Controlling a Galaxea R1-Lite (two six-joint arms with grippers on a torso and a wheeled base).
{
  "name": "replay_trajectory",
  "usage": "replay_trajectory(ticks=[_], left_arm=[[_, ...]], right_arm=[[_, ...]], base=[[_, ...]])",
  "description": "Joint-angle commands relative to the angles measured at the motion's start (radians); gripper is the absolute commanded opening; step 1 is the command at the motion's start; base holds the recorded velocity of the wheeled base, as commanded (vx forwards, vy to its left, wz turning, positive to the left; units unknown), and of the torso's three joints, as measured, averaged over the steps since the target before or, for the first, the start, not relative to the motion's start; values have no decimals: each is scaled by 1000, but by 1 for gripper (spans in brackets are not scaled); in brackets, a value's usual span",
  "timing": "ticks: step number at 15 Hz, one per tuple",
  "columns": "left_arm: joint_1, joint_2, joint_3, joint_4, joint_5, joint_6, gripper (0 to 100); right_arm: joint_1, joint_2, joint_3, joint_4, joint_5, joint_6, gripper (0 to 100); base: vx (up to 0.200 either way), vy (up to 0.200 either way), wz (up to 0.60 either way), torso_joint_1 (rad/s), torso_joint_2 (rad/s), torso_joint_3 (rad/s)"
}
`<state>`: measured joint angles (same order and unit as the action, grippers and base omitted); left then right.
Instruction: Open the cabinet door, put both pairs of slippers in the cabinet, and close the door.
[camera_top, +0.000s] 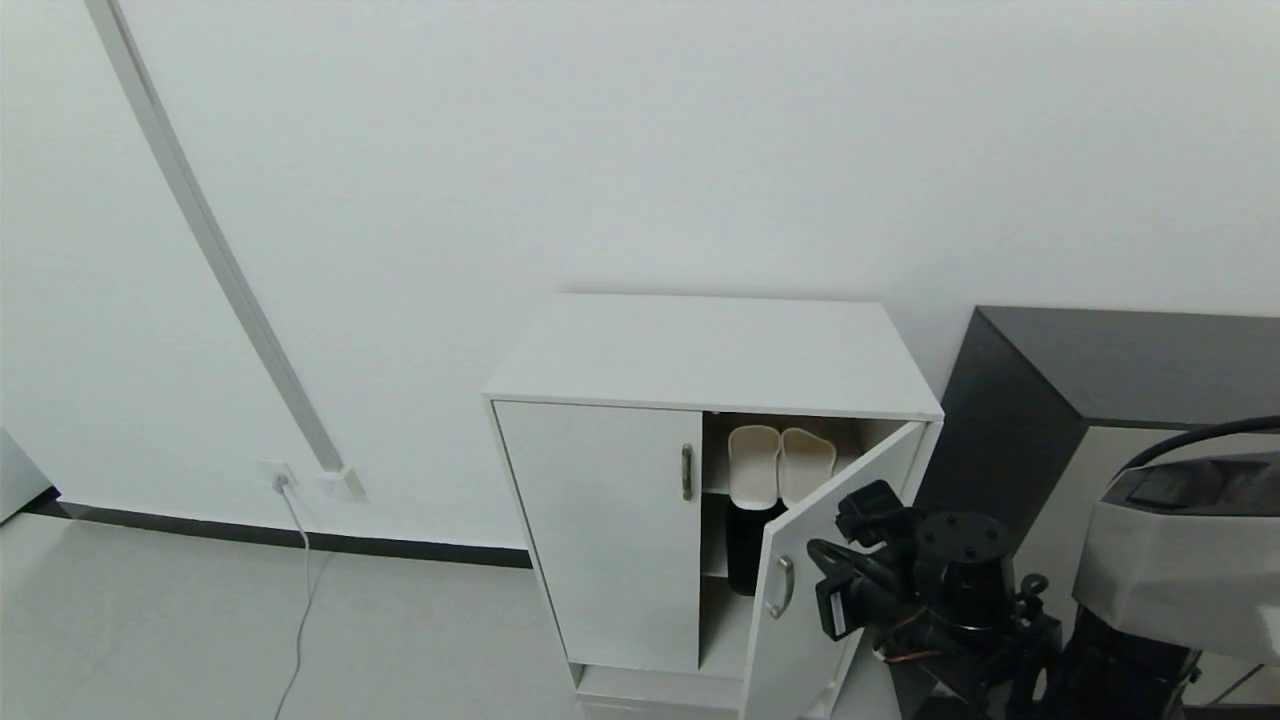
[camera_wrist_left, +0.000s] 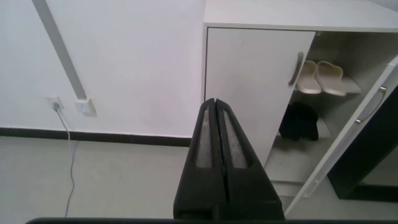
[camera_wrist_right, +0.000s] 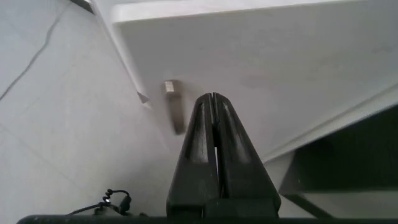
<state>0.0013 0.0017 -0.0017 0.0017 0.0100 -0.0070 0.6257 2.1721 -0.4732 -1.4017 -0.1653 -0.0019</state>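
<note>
Fingers: left fingers (camera_wrist_left: 204, 144) and right fingers (camera_wrist_right: 202, 144) both pressed together, empty.
Done: beige slippers (camera_top: 780, 465) shelved, black slippers (camera_top: 745, 548) at their 6 o'clock.
Left: door (camera_top: 795, 660) ajar — shut it.

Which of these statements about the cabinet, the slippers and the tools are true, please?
1. The cabinet's right door stands partly open. True.
2. The beige slippers lie on the floor. False: they rest inside the cabinet.
3. The black slippers sit lower in the cabinet than the beige pair. True.
4. The left tool holds a slipper. False: it is shut and empty.
5. The left door is open. False: it is shut.
</note>
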Motion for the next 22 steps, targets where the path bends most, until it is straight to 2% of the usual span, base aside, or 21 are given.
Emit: replay_trajectory(ticks=[1, 6, 14, 22], left_arm=[[0, 0, 0, 0, 1, -1, 0], [0, 0, 0, 0, 1, -4, 0], [0, 0, 0, 0, 2, -4, 0], [0, 0, 0, 0, 4, -4, 0]], right_arm=[[-15, 51, -45, 1, 0, 0, 0], [-78, 117, -183, 24, 21, 0, 0], [-130, 160, -490, 248, 23, 2, 0], [-146, 201, -587, 291, 21, 2, 0]], base=[[0, 0, 0, 0, 0, 0], [0, 0, 0, 0, 0, 0], [0, 0, 0, 0, 0, 0], [0, 0, 0, 0, 0, 0]])
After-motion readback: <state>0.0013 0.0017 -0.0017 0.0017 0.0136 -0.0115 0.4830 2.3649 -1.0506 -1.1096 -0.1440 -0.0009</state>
